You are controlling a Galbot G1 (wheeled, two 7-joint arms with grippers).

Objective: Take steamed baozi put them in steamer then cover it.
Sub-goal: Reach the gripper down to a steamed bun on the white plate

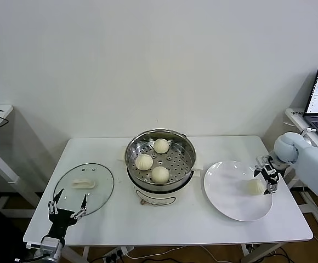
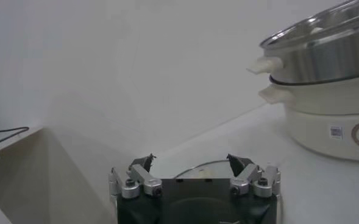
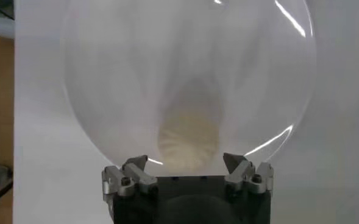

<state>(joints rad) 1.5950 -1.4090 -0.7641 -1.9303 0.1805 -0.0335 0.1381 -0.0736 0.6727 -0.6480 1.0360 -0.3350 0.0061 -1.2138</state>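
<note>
Right wrist view: jaws wide above baozi [image 3: 188,141].

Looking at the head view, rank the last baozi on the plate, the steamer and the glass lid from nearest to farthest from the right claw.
From the right claw:
1. Baozi on the plate, right beside the open claw, at the table's right side.
2. Steamer, mid-table, holding three buns.
3. Glass lid, far left, near the left claw.

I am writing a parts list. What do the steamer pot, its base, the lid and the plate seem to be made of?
Steamer pot: apparently polished steel, given its mirror-like reflections and perforated tray.
Base: cream-white and smooth, probably plastic.
Lid: clear, likely glass, since the table shows through; thin metal-looking rim, white handle.
Plate: glossy white, ceramic or plastic; I cannot tell which.
</note>
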